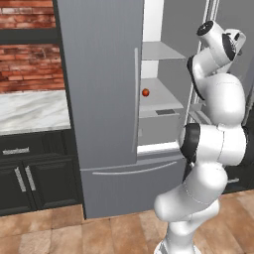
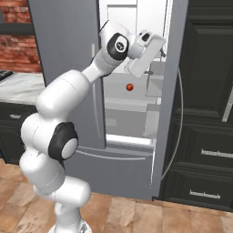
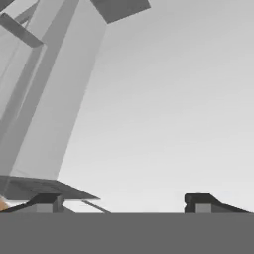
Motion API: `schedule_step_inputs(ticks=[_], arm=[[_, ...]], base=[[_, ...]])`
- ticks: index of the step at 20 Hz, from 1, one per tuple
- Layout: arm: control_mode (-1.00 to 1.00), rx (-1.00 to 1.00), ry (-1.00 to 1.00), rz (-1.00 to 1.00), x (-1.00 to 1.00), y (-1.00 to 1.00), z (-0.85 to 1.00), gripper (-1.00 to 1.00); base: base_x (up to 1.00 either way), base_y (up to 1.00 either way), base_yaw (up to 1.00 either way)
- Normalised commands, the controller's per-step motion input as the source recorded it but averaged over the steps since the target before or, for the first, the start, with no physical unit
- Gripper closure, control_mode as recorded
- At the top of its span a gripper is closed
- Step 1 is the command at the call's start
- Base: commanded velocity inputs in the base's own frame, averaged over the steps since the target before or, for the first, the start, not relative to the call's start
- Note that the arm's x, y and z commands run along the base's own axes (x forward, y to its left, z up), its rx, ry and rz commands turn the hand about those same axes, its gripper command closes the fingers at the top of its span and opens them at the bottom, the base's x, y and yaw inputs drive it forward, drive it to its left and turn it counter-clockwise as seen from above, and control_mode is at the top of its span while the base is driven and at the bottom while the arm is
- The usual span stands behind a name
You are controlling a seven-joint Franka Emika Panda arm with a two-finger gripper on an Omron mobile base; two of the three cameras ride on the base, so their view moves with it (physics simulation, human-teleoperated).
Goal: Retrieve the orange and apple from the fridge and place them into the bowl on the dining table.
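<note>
We see our hand with its two fingertips spread wide and nothing between them, raised inside the open fridge. A small reddish round fruit, apple or orange we cannot tell, sits on a grey shelf below the hand, well apart from it.

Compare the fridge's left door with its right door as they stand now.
The left door is shut, flat across the fridge front; the right door is swung open and shows the white inside with its shelves and a small red fruit. In the right base view the left door is seen face on, the right door nearly edge on. Both are grey, with long thin vertical handles.
</note>
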Motion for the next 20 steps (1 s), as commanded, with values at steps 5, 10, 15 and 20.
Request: schedule_step_inputs(ticks=[5, 10, 15, 20], arm=[[-1.0, 0.03, -0.11, 0.0, -0.85, 0.41, 0.1, -1.0], [-1.0, 0.07, -0.23, 0.0, -0.81, 0.95, 0.08, -1.0], [-1.0, 0.41, -0.35, -0.01, -0.37, 0.82, -0.55, -1.0], [-1.0, 0.6, -0.4, -0.09, -0.09, 0.81, -0.71, -1.0]], base=[[0.0, 0.0, 0.0], [0.0, 0.0, 0.0], [0.0, 0.0, 0.0], [0.0, 0.0, 0.0]])
